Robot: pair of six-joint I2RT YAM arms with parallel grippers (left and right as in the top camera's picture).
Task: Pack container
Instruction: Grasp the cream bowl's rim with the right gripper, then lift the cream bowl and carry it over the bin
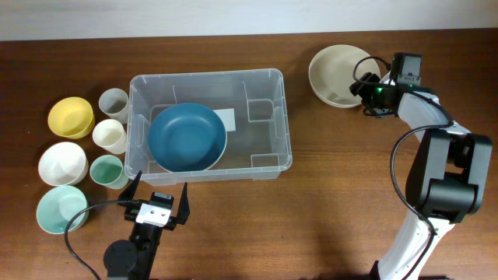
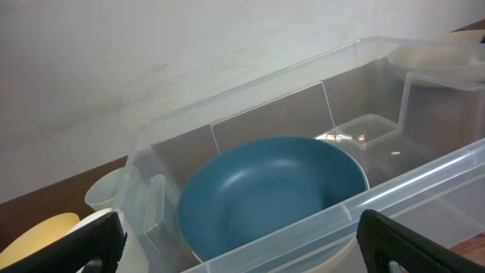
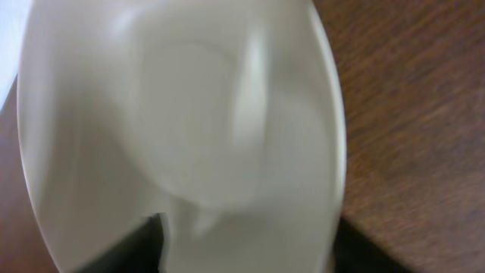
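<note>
Brown wood desk (image 1: 327, 225) carries everything. Biggest on it is the clear container (image 1: 276, 117), upright, left of centre, with a blue bowl (image 1: 187, 138) lying in its left half. A beige bowl (image 1: 336, 74) sits well apart at the far right. Yellow (image 1: 71, 117), white (image 1: 62, 162) and pale teal (image 1: 61, 208) bowls line the left edge, and three cups (image 1: 110, 135) stand between them and the container. My left fingers (image 1: 185, 201) are spread wide and empty, just beside the container's near wall. My right fingers (image 1: 366, 82) are at the beige bowl's rim; I cannot tell whether they grip it.
</note>
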